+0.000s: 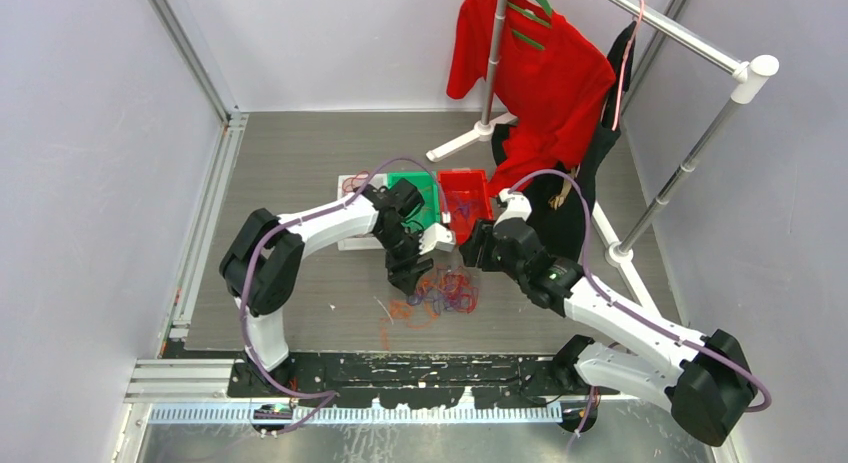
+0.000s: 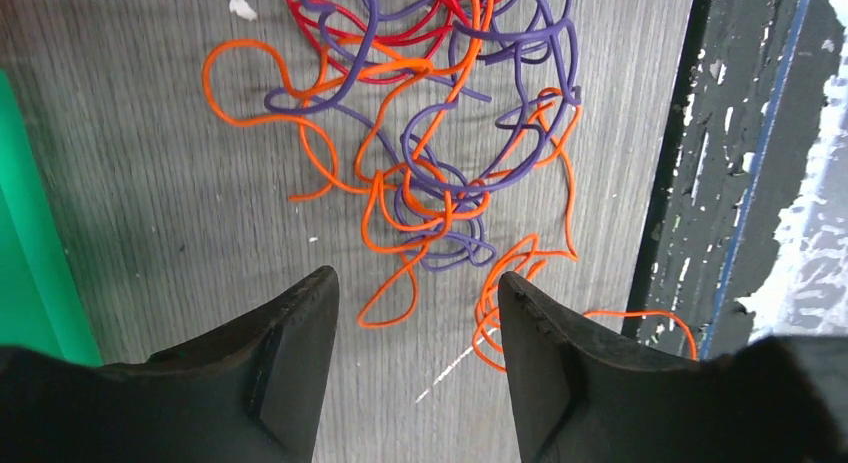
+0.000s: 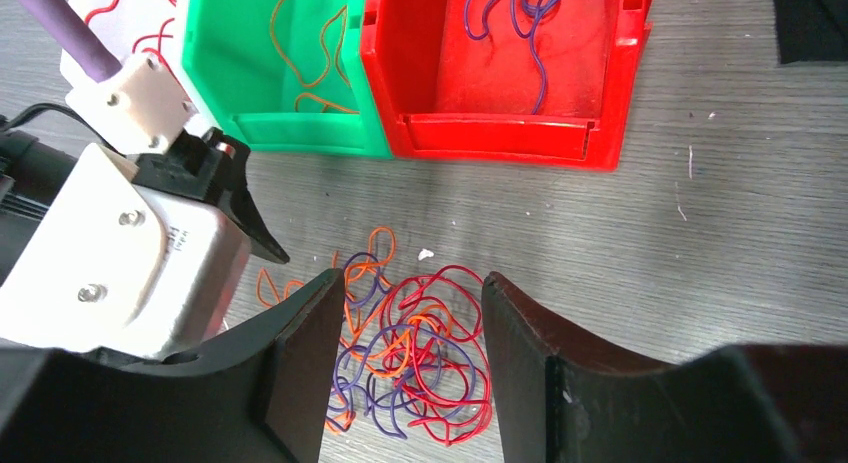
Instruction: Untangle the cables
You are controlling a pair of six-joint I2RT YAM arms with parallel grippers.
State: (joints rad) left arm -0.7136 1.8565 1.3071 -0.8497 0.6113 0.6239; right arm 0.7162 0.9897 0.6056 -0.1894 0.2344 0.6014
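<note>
Partly done: an orange cable (image 3: 312, 55) lies in the green bin (image 3: 300, 131) and a purple cable (image 3: 528, 23) in the red bin (image 3: 500, 141), bins side by side and touching at the far side of the pile; red loops (image 3: 150, 28) sit on a white thing left of the green bin, sheet or tray, view too cropped to tell. Most work is left: the cables (image 1: 440, 293) lie as one tangle on the grey table (image 1: 300, 323) between the two arms, just in front of the bins. Left wrist view shows orange and purple strands knotted tightly at the middle (image 2: 440, 198), with loose orange loops trailing toward the table's near edge. Right wrist view shows the red loops piled with purple and orange (image 3: 425, 358). Left gripper (image 2: 415, 278) hovers over the orange end, jaws apart at a middling gap, nothing clamped that I can see. Right gripper (image 3: 412, 278) hovers over the red end, jaws likewise parted and empty. In the way: the two wrists crowd each other over a small pile, the left arm's white housing (image 3: 110, 253) fills the right camera's left side, and the centre knot binds the colours together. Further off, clear of the work: a clothes rack (image 1: 690, 38) with a red garment (image 1: 535, 78) and a black garment (image 1: 590, 173)
</note>
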